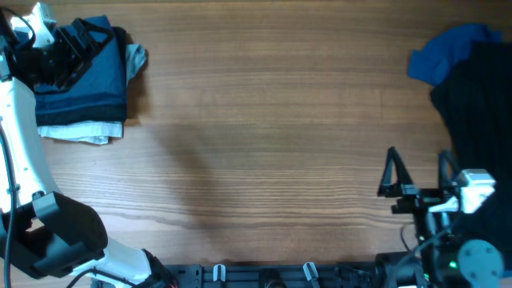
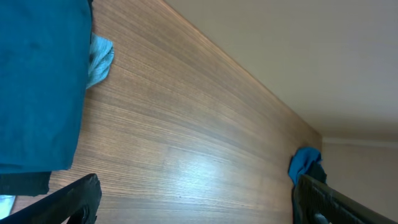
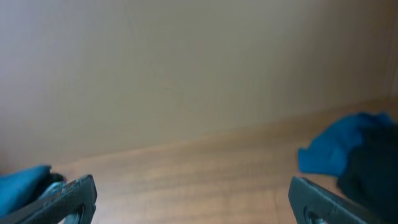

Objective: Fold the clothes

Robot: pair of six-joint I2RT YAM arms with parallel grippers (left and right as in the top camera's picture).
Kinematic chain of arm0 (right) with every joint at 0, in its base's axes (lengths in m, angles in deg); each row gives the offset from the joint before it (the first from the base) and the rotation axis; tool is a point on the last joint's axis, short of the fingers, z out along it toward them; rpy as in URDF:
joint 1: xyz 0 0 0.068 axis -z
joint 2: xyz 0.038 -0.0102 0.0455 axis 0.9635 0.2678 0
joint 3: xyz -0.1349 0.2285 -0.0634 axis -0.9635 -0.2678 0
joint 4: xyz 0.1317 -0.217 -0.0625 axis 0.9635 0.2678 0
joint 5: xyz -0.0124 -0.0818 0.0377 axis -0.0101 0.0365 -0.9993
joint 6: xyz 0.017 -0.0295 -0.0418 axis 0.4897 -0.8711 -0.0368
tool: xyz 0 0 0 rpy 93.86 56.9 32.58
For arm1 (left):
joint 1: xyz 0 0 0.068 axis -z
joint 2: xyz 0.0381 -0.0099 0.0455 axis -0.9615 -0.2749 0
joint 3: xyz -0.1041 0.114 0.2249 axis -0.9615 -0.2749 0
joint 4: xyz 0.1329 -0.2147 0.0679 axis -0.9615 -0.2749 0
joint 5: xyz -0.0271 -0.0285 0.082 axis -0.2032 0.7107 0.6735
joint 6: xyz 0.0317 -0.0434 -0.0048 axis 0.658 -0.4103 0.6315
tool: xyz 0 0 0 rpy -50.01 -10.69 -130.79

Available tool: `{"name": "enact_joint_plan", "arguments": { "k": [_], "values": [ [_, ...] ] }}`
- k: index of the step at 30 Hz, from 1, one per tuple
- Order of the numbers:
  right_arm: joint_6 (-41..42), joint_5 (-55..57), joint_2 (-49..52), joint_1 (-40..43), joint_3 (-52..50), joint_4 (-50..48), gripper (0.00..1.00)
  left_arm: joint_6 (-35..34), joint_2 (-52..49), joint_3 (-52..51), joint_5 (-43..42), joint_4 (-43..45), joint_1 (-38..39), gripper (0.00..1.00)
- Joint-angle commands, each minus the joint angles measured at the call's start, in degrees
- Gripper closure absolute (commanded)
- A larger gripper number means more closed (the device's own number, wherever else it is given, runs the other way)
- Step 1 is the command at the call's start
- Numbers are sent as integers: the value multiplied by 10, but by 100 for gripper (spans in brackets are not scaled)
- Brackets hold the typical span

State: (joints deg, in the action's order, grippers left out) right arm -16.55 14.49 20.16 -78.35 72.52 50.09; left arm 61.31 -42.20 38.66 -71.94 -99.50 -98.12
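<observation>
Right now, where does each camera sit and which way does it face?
Overhead: above the table, looking straight down; both arms show, the left gripper over the folded stack, the right gripper over bare wood.
Left wrist: well above the stack, facing along the table toward the blue garment; its fingers frame the bottom.
Right wrist: raised well above the table, facing across the table toward the wall; fingers at bottom corners.
Shared: that blue garment appears in all three.

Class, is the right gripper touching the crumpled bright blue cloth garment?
Apart. The overhead view shows bare wooden table between the open right gripper and the crumpled bright blue cloth garment.
</observation>
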Motion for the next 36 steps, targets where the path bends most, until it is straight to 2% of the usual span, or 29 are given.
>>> {"name": "enact_joint_plan", "arguments": {
  "k": [1,2,6,9,12,17,25,32,36],
  "values": [
    [77,5,-45,1,-105,-90,0,-5,-4,1,-9,2,3,0],
    [105,5,-50,1,-157,-158,0,-5,-4,1,-9,2,3,0],
    [110,1,-52,1,-229,-269,0,-5,-4,1,-9,2,3,0],
    [101,2,-61,1,-258,-312,0,-5,-4,1,-9,1,3,0],
    [56,2,-61,1,-261,-336,0,-5,-4,1,-9,1,3,0],
    [-41,-7,-61,1,-267,-336,0,-5,-4,1,-9,1,3,0],
    [-45,-7,-61,1,-302,-321,0,-5,-4,1,-9,2,3,0],
    [-129,-33,-61,1,-302,-261,0,-5,-4,1,-9,2,3,0],
    [-115,-38,-61,1,-302,-243,0,-5,-4,1,-9,1,3,0]
  ]
}}
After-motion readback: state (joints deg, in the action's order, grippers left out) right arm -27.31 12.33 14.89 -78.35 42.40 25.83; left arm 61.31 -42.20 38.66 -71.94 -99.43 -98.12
